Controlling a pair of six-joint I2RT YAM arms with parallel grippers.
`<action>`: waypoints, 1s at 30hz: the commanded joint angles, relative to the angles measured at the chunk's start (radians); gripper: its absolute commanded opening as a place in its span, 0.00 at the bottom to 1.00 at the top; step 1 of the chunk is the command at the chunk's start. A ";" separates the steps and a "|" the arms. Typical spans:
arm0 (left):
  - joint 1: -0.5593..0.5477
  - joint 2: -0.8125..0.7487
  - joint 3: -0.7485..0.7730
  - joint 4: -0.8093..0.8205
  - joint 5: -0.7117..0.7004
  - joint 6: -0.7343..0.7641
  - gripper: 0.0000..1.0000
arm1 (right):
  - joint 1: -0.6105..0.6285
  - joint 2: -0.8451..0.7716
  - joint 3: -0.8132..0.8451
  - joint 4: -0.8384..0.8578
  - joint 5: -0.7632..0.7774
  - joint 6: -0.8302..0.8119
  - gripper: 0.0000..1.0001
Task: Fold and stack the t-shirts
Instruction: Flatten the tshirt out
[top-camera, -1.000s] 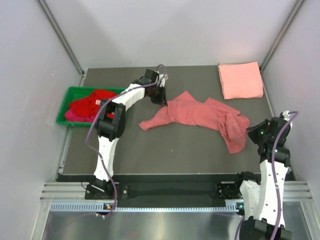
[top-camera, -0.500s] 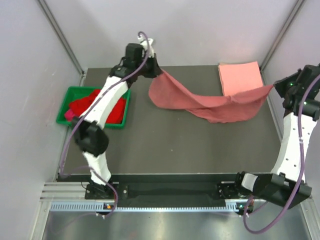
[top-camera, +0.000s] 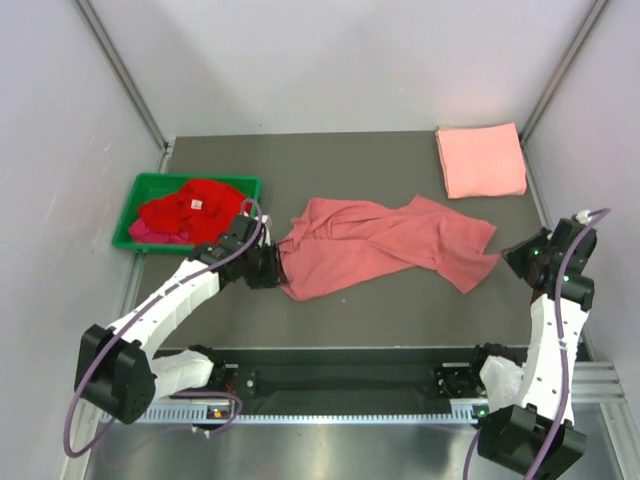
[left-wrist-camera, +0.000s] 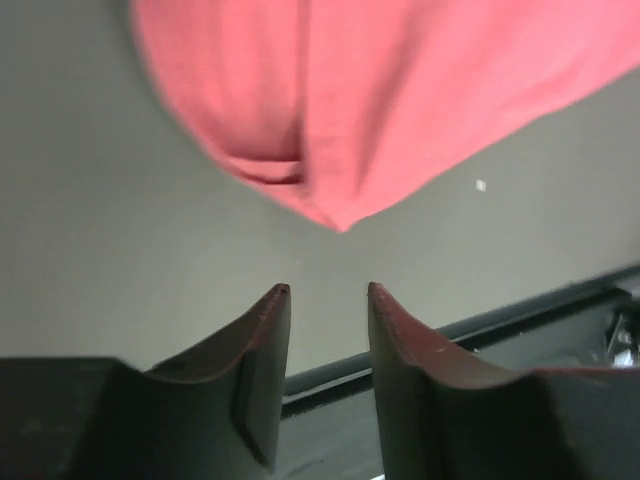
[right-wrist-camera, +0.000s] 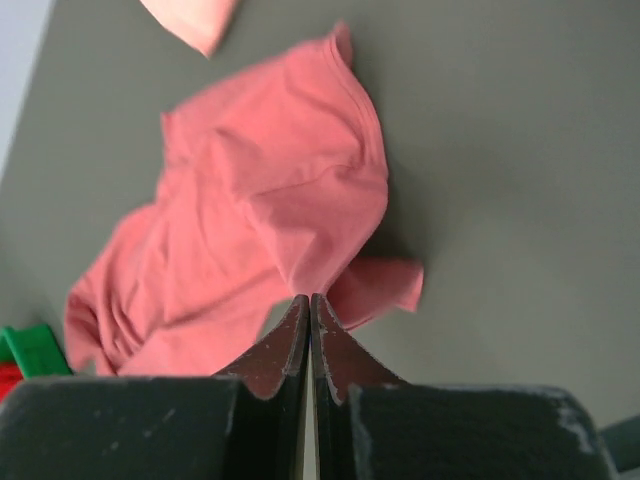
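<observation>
Rose-red t-shirt (top-camera: 372, 246) lies crumpled; left jaws parted, empty; right jaws closed

A dark grey table (top-camera: 350, 330) fills a booth closed in by a pale back wall (top-camera: 340, 60), left wall (top-camera: 50, 200) and right wall (top-camera: 600, 150), all plain and lit by soft, even light that throws only faint shadows. A slim metal post (top-camera: 120, 70) climbs from the table's far left corner and a second post (top-camera: 565, 68) from its far right corner. Along the table's near edge runs a ribbed aluminium rail (top-camera: 340, 412), with a sheet of brushed metal (top-camera: 340, 450) on its near side.
</observation>
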 joint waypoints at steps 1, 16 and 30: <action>0.002 0.014 0.175 -0.030 -0.154 0.030 0.44 | 0.001 -0.046 -0.014 0.025 -0.054 -0.027 0.00; 0.009 0.763 0.774 -0.092 0.065 0.165 0.28 | 0.019 -0.073 -0.008 0.063 -0.104 0.003 0.00; 0.017 0.765 0.588 0.006 -0.103 0.174 0.41 | 0.025 -0.061 0.014 0.069 -0.129 0.013 0.00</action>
